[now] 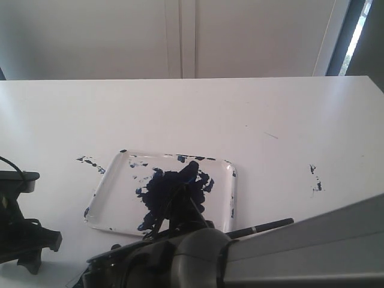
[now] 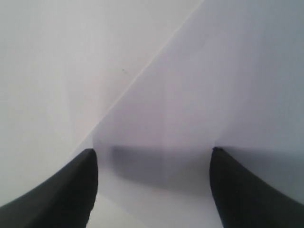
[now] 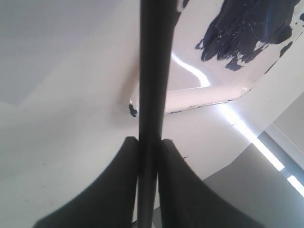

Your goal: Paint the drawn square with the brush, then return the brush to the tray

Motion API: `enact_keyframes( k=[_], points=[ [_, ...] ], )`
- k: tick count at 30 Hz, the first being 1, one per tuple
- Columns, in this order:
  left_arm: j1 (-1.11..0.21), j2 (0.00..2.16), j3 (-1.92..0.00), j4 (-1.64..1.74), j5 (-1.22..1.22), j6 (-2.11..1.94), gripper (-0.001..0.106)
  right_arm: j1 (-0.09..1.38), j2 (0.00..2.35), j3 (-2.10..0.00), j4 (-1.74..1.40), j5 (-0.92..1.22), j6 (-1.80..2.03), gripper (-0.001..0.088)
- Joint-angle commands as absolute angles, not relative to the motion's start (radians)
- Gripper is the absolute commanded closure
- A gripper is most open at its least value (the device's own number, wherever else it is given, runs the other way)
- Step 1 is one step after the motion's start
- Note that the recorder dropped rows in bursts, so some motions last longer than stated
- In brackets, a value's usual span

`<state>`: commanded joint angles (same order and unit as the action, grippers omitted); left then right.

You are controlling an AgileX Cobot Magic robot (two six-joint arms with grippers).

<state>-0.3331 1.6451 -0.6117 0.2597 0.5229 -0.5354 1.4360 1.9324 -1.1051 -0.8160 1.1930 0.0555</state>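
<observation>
1. Right gripper (image 3: 148,140): jaws clamped on the black shaft of the paintbrush (image 3: 151,85), which runs straight between them.
2. The paintbrush sits low over the paint tray (image 1: 107,201), its far end toward the blue blotch (image 1: 165,192); we cannot tell whether the bristles touch.
3. We judge the paintbrush light, stiff, thin and slick; a mid-shaft hold, clear of the wet tip, should limit swivelling.
4. Left gripper (image 2: 153,152): jaws apart, empty, over the white table (image 1: 270,114).
5. We cannot make out the drawn square.

Left claw (image 2: 153,151) jaws wide apart; right claw (image 3: 148,139) clamped on brush (image 3: 154,71).
</observation>
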Motion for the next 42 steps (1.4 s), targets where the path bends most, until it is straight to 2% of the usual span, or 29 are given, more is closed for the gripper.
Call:
enact_keyframes(
  k=[22, 42],
  points=[
    [-0.333, 1.645, -0.612, 0.260, 0.523, -0.535, 0.036, 1.545, 1.920, -1.105, -0.769, 1.205, 0.049, 0.0868],
    [-0.333, 1.645, -0.612, 0.260, 0.523, -0.535, 0.036, 1.545, 1.912, -1.104, -0.776, 1.211, 0.047, 0.0868]
  ],
)
